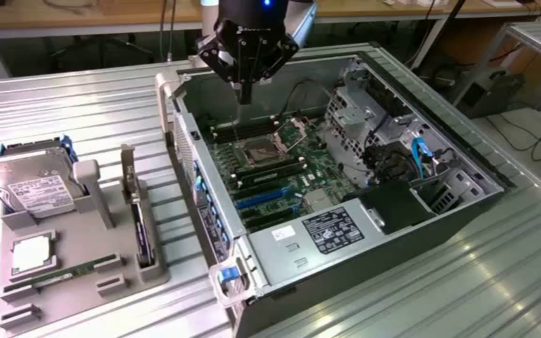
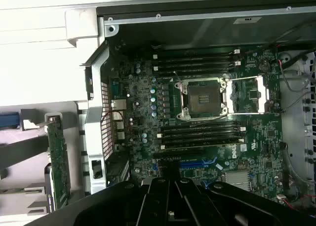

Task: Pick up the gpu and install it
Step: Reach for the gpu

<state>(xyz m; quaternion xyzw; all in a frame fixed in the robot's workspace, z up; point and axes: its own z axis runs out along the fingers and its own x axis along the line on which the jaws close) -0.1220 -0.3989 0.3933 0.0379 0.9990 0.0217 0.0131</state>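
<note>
Here we see the gpu [image 1: 139,225] standing on edge in its tray [image 1: 101,243] slot, prob. so it's easy to grab; pincer [image 1: 244,97] closed, empty, hovers over the open PC case [image 1: 458,162].

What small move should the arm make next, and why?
Probably swing toward the exterior view's left: the gripper hangs empty over the case, while the gpu stands upright in the tray, untouched.
</note>
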